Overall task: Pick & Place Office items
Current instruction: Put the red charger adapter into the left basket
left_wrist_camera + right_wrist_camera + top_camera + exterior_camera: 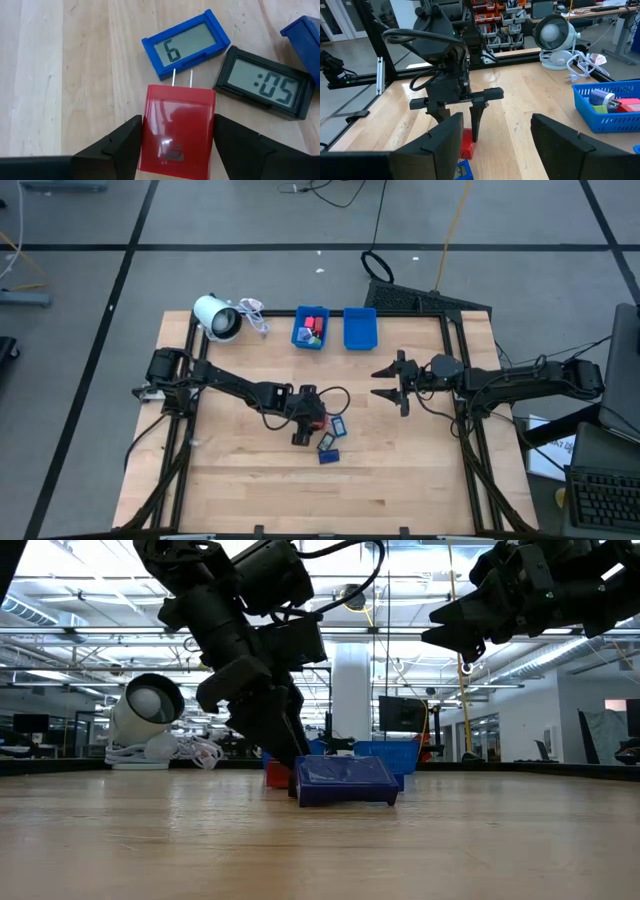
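Wooden tabletop; open workshop behind

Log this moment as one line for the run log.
left gripper: fingers around red charger, on table | right gripper: open, waiting mid-air | blue clock, black clock: beside charger

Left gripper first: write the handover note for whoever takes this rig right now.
Left gripper: fingers touching both sides of the red plug adapter on the table.
Right gripper: open, empty, raised right of centre.
Beside the adapter: blue LCD clock, black LCD clock, another blue piece.
Done: left blue bin holds several items; right blue bin looks empty.
Left: lift the adapter, bin it, then the clocks.
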